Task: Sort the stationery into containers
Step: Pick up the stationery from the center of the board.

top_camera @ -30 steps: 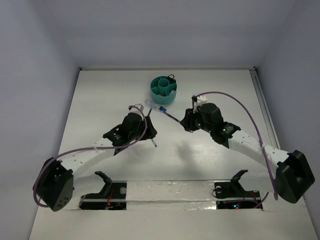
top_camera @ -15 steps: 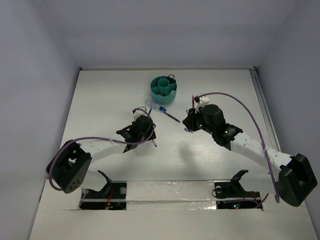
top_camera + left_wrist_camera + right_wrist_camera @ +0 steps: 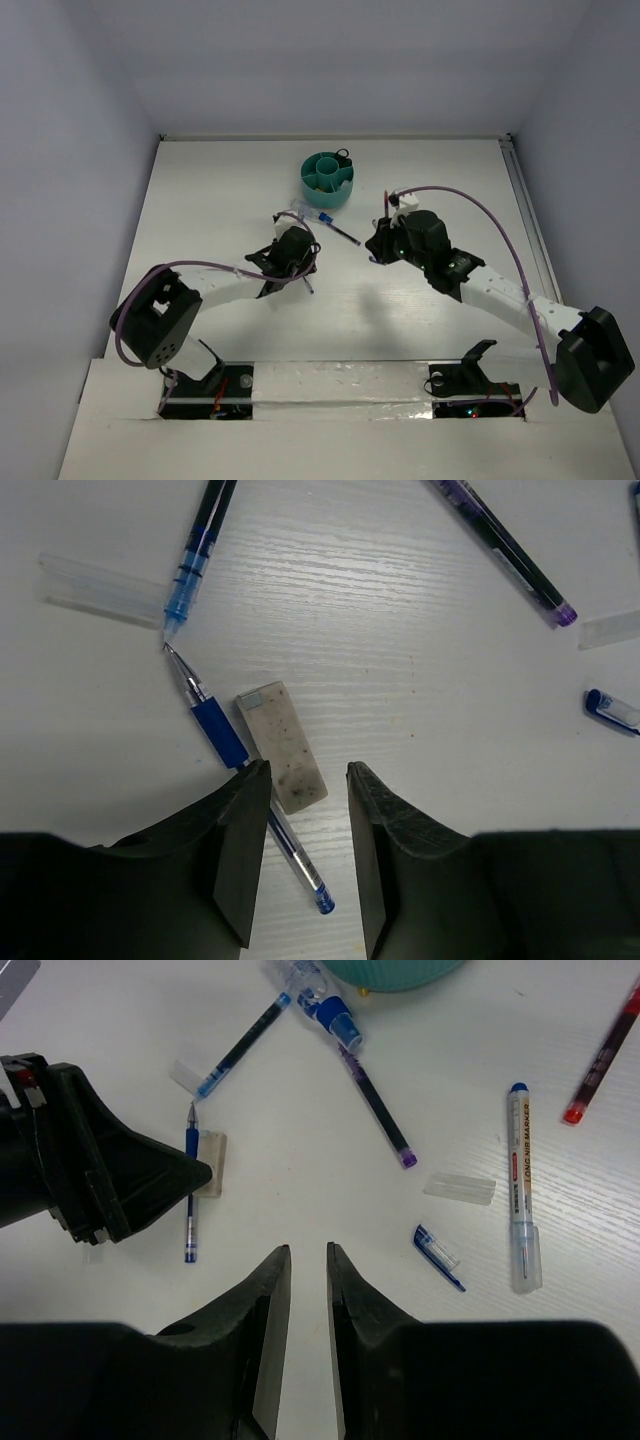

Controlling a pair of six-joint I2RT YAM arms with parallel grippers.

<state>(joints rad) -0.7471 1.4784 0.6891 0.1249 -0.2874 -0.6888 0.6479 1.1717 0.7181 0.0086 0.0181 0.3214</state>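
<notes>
The teal cup (image 3: 327,178) with dividers stands at the back middle; its edge shows in the right wrist view (image 3: 400,970). Pens lie scattered in front of it. My left gripper (image 3: 308,775) is open and empty, low over the table, its jaws on either side of the near end of a speckled pale eraser (image 3: 282,745) and a blue pen (image 3: 215,725) beside it. My right gripper (image 3: 308,1250) is empty, its jaws a narrow gap apart, above bare table. Near it lie a purple-tipped pen (image 3: 375,1105), a white marker (image 3: 522,1190), a red pen (image 3: 605,1055) and a blue cap (image 3: 438,1255).
Another blue pen (image 3: 200,540) and a clear cap (image 3: 100,588) lie beyond the eraser. A second clear cap (image 3: 460,1188) lies by the marker. The left gripper's black body (image 3: 100,1170) is close on the left of the right wrist view. Walls enclose the table on three sides.
My left arm has swung and reached forward to the right, bringing its gripper over the eraser and blue pen. The right gripper has barely moved.
</notes>
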